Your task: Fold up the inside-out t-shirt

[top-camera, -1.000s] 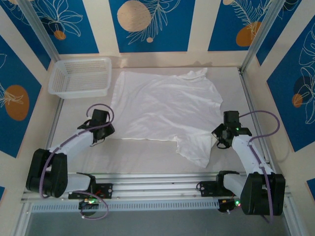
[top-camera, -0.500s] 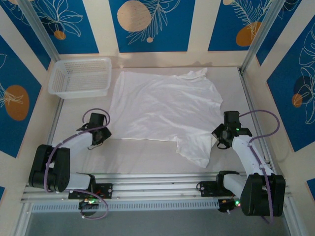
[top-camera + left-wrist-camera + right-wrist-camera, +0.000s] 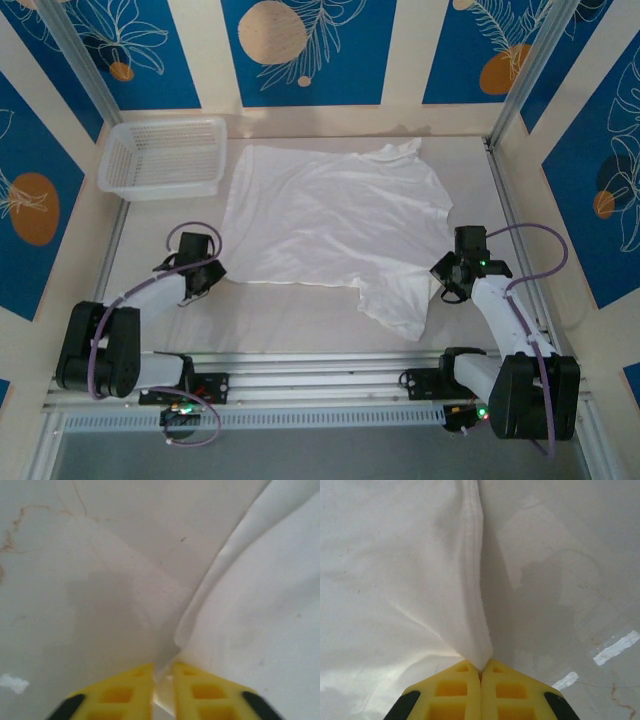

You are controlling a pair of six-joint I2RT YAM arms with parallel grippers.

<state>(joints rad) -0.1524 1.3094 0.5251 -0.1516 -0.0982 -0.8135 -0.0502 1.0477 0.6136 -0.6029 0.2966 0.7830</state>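
Observation:
The inside-out t-shirt [image 3: 335, 215], white and wrinkled, lies spread flat on the table, with a flap hanging toward the near edge at the right. My left gripper [image 3: 215, 275] is at its near-left corner. In the left wrist view the yellow fingers [image 3: 125, 690] of the left gripper [image 3: 163, 672] stand a narrow gap apart, with the shirt's [image 3: 260, 605] corner edge running into that gap. My right gripper [image 3: 443, 285] is at the shirt's right edge. Seen from the right wrist, the right gripper [image 3: 481, 670] is shut on a pinched ridge of the shirt [image 3: 395, 555].
A white mesh basket [image 3: 165, 155] stands at the far left corner, beside the shirt's far-left end. Bare table [image 3: 290, 315] runs between the shirt's near edge and the arm bases. Metal frame posts [image 3: 510, 200] line the table's sides.
My left gripper has lowered a little at the shirt's near-left corner, and its jaws have narrowed around that edge. The corner has shifted slightly left. The right arm has not moved.

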